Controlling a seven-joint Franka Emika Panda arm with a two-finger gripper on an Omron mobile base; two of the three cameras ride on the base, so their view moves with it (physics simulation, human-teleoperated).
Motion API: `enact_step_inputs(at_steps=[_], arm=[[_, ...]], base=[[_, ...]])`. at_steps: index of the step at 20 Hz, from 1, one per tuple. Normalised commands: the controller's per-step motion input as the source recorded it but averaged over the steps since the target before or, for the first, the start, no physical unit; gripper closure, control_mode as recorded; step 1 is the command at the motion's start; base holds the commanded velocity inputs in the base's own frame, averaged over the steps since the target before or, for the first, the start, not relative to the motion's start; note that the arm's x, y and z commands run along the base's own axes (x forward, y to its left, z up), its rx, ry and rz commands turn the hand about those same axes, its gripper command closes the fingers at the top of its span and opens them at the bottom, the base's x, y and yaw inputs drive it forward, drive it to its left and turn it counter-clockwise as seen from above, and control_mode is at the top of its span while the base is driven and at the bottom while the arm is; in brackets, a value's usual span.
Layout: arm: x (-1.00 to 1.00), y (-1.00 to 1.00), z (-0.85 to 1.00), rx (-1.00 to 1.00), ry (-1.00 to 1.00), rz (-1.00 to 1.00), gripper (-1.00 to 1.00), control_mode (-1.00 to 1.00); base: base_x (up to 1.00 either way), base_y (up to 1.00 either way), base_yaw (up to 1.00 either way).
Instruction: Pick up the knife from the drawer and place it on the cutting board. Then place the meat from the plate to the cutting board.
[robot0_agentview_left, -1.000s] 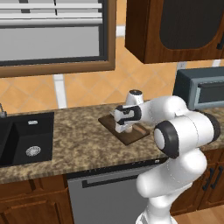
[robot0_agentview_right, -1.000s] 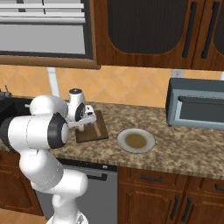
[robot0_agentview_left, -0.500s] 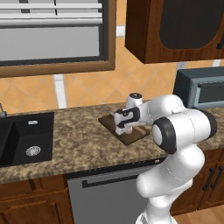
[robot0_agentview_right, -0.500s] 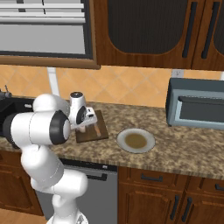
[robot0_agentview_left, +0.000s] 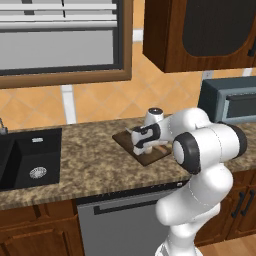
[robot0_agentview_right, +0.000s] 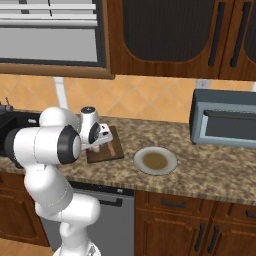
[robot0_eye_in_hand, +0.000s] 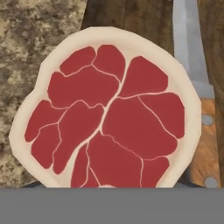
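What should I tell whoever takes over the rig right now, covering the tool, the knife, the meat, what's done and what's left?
Tool: low over the cutting board, meat right in front of it; grip can't be confirmed.
Knife: lies on the board beside the meat.
Plate: on the counter right of the board, no meat on it.
Done: knife placed, meat carried over the board.
Left: make sure the meat rests on the board, then pull the tool clear.
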Motion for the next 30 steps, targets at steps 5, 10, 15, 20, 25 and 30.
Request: enact_step_inputs(at_steps=[5,10,15,20,25,30], arm=[[0.03,-0.04,0.00,-0.01,0.00,0.00,-1.00,-1.00],[0.00,0.00,0.00,0.00,0.00,0.00,-1.00,-1.00],[0.00,0.00,0.13,0.00,0.00,0.00,-1.00,-1.00],[-0.10,0.00,0.53,0.00,0.00,0.00,-1.00,-1.00],[-0.46,0.05,0.66,0.02,0.00,0.00,-1.00,-1.00],[-0.82,0.34,0.60,0.00,0.00,0.00,-1.00,-1.00]], base=[[0.00,0.00,0.00],[0.00,0.00,0.00],[0.00,0.00,0.00],[0.00,0.00,0.00],[0.00,0.00,0.00],[0.00,0.00,0.00]])
